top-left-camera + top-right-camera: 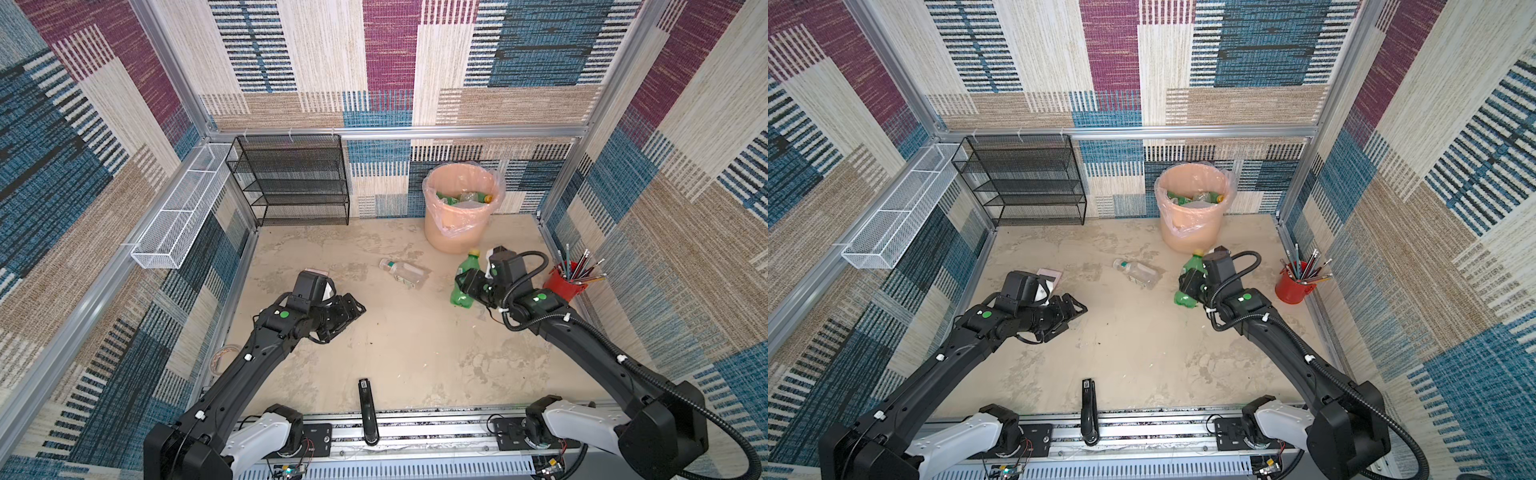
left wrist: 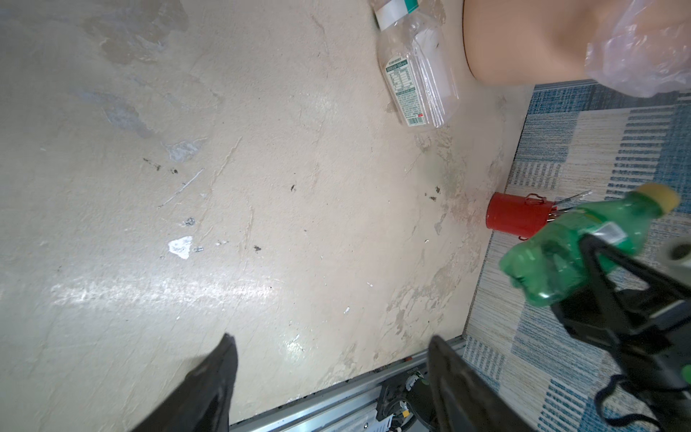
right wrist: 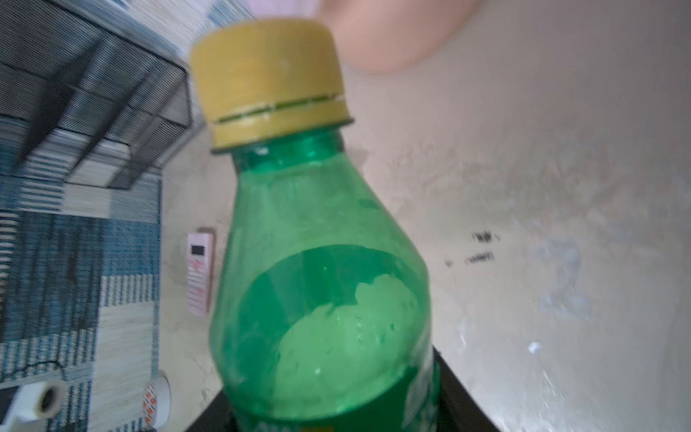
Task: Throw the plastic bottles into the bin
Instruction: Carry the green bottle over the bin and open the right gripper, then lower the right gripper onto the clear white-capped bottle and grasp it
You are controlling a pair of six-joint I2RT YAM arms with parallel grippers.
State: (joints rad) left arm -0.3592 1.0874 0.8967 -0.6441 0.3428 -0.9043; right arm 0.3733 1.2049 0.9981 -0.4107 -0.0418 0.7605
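My right gripper (image 1: 471, 286) (image 1: 1194, 284) (image 3: 329, 411) is shut on a green bottle (image 1: 465, 282) (image 1: 1190, 278) (image 2: 583, 247) (image 3: 325, 280) with a yellow cap. It holds the bottle by its lower body, cap up and slightly tilted, just in front of the bin (image 1: 457, 232) (image 1: 1187, 232) (image 2: 523, 37). The peach bin, lined with a clear bag, holds several bottles (image 1: 463, 197). A clear bottle (image 1: 405, 272) (image 1: 1138, 272) (image 2: 415, 71) lies on its side on the table, left of the bin. My left gripper (image 1: 353, 309) (image 1: 1075, 309) (image 2: 331, 340) hovers open and empty over the table's left half.
A red pencil cup (image 1: 565, 286) stands by the right wall, close to my right arm. A black stapler (image 1: 368, 411) lies at the front edge. A pink calculator (image 3: 200, 273) lies behind my left wrist. A black mesh shelf (image 1: 291, 183) and a white wire basket (image 1: 178, 216) line the back left.
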